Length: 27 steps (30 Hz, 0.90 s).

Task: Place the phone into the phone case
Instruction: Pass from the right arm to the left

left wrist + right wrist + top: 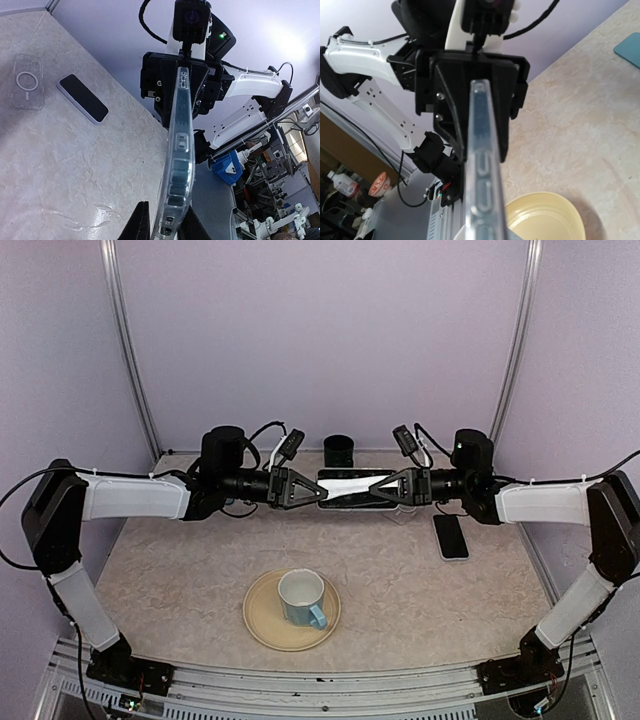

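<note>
Our left claw and right claw each clench an end of the phone case, aloft behind the cup; the phone is already inserted, another phone lies right of the cup

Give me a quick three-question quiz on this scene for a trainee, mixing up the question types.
1. True or false: the phone lies on the plate.
2. What stands on the plate? A) mug B) spoon C) bowl
3. Fill in: the raised case is gripped by the left gripper and the ____ gripper.
Key: 1 false, it is in the raised case. 2 A. 3 right gripper.
</note>
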Each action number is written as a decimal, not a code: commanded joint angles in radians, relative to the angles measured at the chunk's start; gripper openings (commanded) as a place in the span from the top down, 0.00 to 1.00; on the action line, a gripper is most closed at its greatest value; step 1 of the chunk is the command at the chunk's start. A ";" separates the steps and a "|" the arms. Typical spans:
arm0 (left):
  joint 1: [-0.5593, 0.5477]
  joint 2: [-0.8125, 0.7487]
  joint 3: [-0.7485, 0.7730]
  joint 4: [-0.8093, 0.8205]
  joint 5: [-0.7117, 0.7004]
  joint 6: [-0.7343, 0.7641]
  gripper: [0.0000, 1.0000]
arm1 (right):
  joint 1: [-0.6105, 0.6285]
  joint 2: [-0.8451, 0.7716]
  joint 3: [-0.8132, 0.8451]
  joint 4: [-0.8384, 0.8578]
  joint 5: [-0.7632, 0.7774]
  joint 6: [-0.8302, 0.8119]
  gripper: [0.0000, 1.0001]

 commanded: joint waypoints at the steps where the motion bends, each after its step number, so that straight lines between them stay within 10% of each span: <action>1: -0.025 0.006 -0.003 0.053 0.050 -0.006 0.86 | -0.008 -0.038 0.012 0.053 0.048 -0.005 1.00; 4: -0.026 0.011 -0.001 0.056 0.052 -0.013 1.00 | -0.008 -0.045 0.012 0.026 0.065 -0.035 1.00; 12: -0.027 0.014 -0.006 0.077 0.047 -0.031 1.00 | -0.008 -0.057 0.016 -0.072 0.089 -0.143 1.00; 20: -0.020 -0.027 -0.014 0.077 0.023 -0.007 1.00 | -0.008 -0.056 0.015 -0.046 0.008 -0.097 0.63; 27: -0.005 -0.060 -0.035 0.084 -0.012 0.004 1.00 | -0.008 -0.046 0.000 -0.010 -0.055 -0.045 0.69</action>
